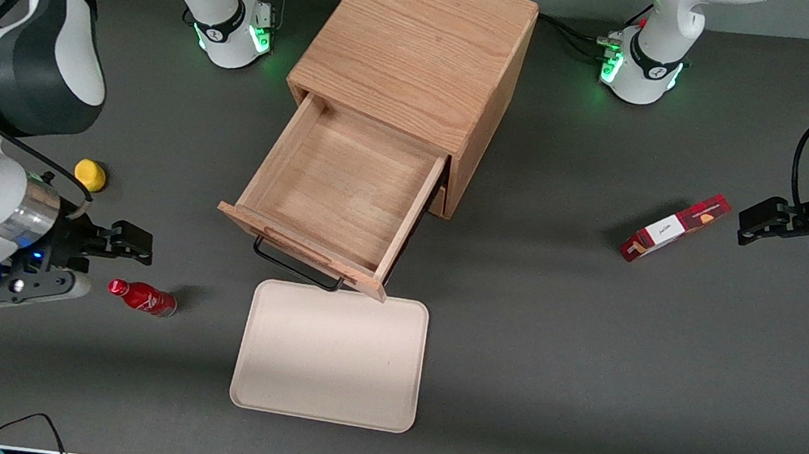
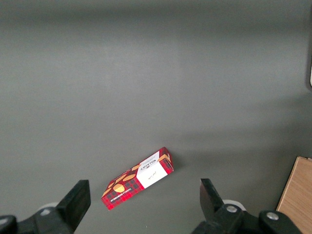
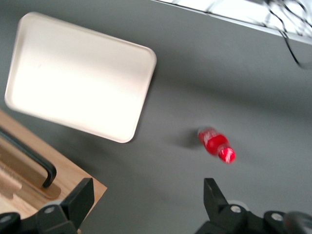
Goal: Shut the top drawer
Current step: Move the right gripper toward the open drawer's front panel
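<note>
The top drawer (image 1: 333, 188) of the light oak cabinet (image 1: 424, 54) stands pulled far out and holds nothing; its thin black wire handle (image 1: 293, 268) hangs under the front board. My right gripper (image 1: 136, 242) is open and holds nothing, high over the table toward the working arm's end, beside the drawer front and apart from it. In the right wrist view the gripper (image 3: 148, 197) has bare table between its fingers, with the drawer front's corner (image 3: 73, 180) and the handle (image 3: 29, 158) close by. The lower drawer is hidden under the top one.
A cream tray (image 1: 330, 356) lies on the table just in front of the drawer, also in the right wrist view (image 3: 78, 75). A small red bottle (image 1: 141, 297) lies by my gripper. A yellow ball (image 1: 90, 174) sits nearby. A red snack box (image 1: 675, 227) lies toward the parked arm's end.
</note>
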You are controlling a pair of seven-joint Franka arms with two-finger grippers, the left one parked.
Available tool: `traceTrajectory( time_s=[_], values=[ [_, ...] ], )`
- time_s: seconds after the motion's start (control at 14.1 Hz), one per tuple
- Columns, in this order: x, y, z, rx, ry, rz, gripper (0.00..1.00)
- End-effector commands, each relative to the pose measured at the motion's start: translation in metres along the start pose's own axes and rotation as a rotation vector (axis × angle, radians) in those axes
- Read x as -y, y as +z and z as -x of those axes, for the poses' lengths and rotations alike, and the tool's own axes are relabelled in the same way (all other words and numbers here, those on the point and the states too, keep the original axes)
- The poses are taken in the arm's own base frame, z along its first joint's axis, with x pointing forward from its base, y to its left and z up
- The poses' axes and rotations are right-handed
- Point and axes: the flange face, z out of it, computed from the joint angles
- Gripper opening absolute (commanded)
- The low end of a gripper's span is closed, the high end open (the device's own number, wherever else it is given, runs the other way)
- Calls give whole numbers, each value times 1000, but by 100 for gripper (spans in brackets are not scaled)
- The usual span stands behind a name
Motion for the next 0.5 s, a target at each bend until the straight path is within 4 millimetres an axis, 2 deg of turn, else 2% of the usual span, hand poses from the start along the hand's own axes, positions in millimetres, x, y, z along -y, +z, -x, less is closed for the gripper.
traceTrajectory(
  time_s=[0.0,0.14,0.43],
  values=[
    [24,2,-19,-56,-151,-36,100],
    [42,19,-29,-72,-248,-60,100],
    [67,58,-38,-52,-432,-153,100]
  ],
)
